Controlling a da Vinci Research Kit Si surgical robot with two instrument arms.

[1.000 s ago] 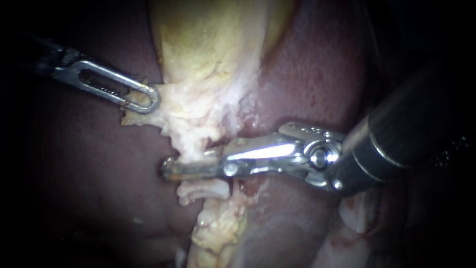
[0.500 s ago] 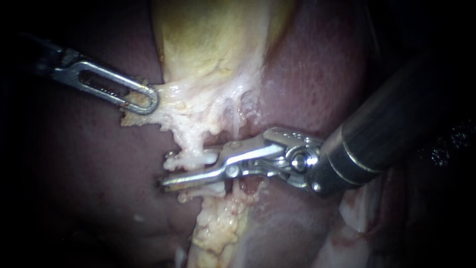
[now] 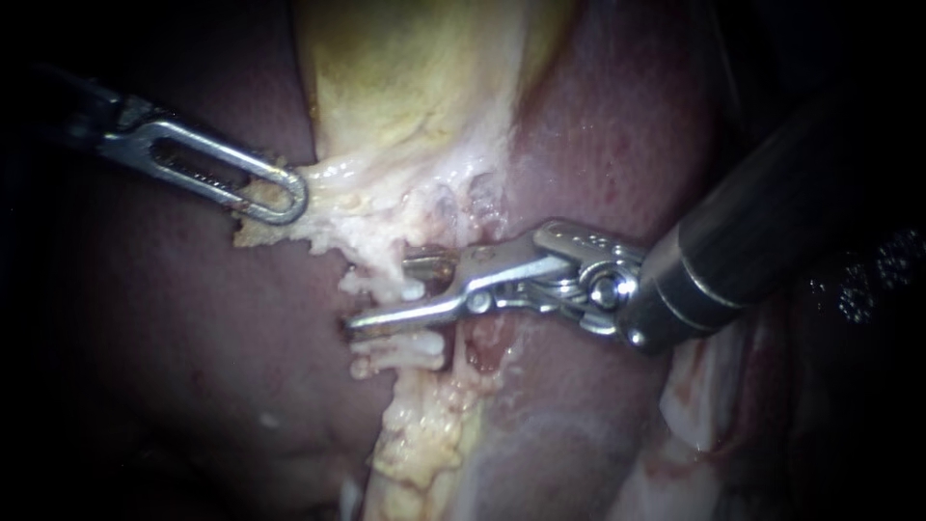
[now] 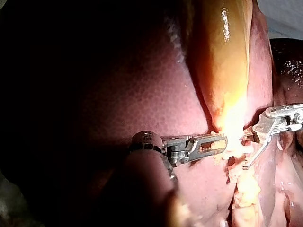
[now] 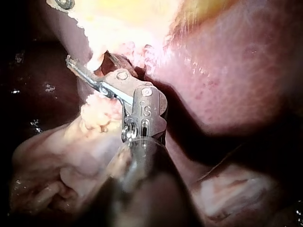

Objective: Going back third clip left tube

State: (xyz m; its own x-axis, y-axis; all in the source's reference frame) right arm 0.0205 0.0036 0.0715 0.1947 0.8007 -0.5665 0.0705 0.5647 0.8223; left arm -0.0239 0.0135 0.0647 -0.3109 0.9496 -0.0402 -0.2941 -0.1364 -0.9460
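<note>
The yellow gallbladder [image 3: 415,87] narrows into a pale, ragged tube [image 3: 371,253] that runs down over the dark red liver [image 3: 174,318]. My left instrument [image 3: 289,198], with slotted jaws, is shut on pale tissue at the gallbladder's lower edge and holds it out to the left; the left wrist view shows the same grip [image 4: 220,143]. My right instrument [image 3: 386,289] comes in from the right, its jaws open astride the tube. The long lower jaw lies across the tube, and the upper jaw is partly hidden by tissue. A whitish bar [image 3: 405,347] crosses the tube just below the lower jaw.
Fatty, lumpy yellow tissue [image 3: 424,434] continues downward from the tube. Pale membrane [image 3: 704,396] lies under the right shaft. The liver surrounds the field on both sides. In the right wrist view the open jaws [image 5: 90,61] sit against the pale tissue beside a liver lobe [image 5: 227,71].
The right jaws, closed across the tube a second ago, have opened and slid back to the right. The left instrument has kept its hold without moving.
</note>
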